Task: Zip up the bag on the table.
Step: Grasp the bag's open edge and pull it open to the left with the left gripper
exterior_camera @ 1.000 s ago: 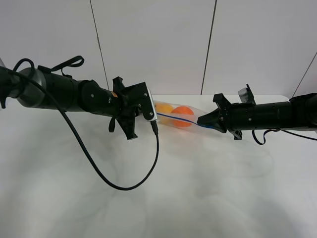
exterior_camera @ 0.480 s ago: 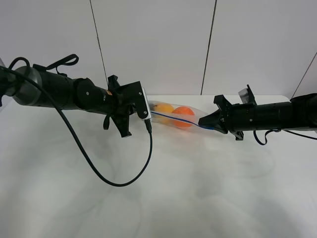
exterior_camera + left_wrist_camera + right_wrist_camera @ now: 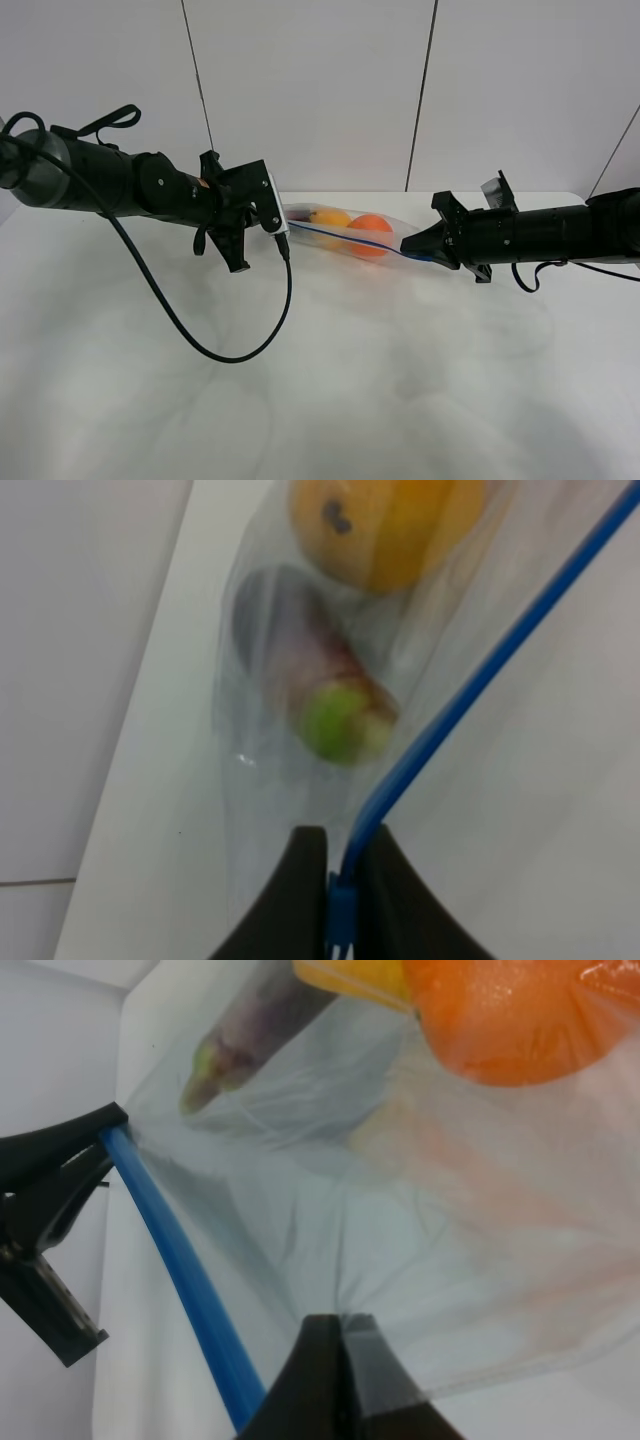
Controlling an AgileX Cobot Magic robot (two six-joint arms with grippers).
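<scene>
The bag [image 3: 345, 236] (fruit inside) is lying between 2 grippers: left gripper [image 3: 338, 872] is pinching its blue zipper strip [image 3: 470, 690], right gripper [image 3: 338, 1328] is clamping the opposite end.

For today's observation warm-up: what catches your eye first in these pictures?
A clear bag is stretched between the left claw and right claw at the back of the white table, blue zipper strip taut. Inside, an orange sits near the right claw, a purple eggplant near the left.

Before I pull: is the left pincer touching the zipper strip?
Touching. Left wrist view: the left pincer is shut on the zipper strip.
</scene>
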